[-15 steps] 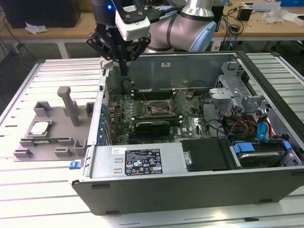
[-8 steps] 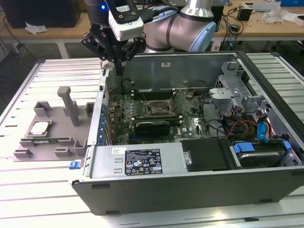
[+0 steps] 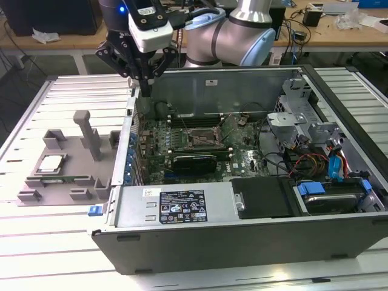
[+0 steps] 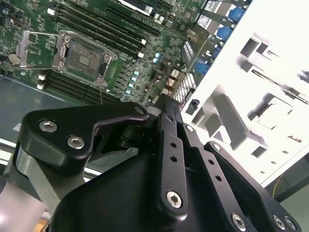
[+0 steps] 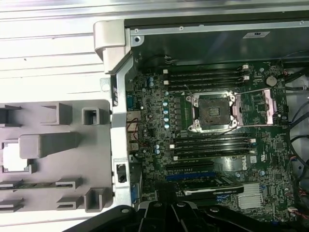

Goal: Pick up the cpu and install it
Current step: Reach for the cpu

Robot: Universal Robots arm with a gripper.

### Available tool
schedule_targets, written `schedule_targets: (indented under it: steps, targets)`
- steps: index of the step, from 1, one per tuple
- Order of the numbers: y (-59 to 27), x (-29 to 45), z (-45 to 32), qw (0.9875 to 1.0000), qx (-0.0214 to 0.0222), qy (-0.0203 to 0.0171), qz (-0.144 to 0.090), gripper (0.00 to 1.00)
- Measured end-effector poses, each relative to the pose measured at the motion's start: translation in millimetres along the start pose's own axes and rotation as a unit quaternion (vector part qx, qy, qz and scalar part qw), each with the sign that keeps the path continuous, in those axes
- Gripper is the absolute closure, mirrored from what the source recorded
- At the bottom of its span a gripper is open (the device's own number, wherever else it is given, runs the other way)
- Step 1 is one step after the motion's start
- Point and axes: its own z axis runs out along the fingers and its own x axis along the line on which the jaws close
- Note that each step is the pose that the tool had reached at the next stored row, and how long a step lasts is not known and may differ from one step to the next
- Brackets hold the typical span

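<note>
In the exterior view, I see the pincer (image 3: 145, 90) clenched on nothing above the computer case (image 3: 242, 209) wall. The cpu (image 3: 51, 162) lies well apart in the grey tray (image 3: 66, 195), toward the exterior view's left. In the second wrist view, the open socket (image 4: 84, 58) lies beyond the pincer. In the first wrist view, the cpu (image 5: 10, 155) rests in its tray pocket outside the case.

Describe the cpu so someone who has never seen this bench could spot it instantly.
Find the open computer case; on the exterior view's left of it, a grey fixture tray lies on the slatted table. The cpu sits in a square recess toward the tray's left end. It is a flat, shiny silver square, while its neighbours are dull grey plastic posts and brackets.
</note>
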Motion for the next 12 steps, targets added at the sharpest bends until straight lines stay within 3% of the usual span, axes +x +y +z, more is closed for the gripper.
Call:
schedule_targets:
  steps: [12]
  targets:
    - [-1.1, 22.0, -0.5, 1.0000, -0.0001, -0.0001, 0.000, 0.89]
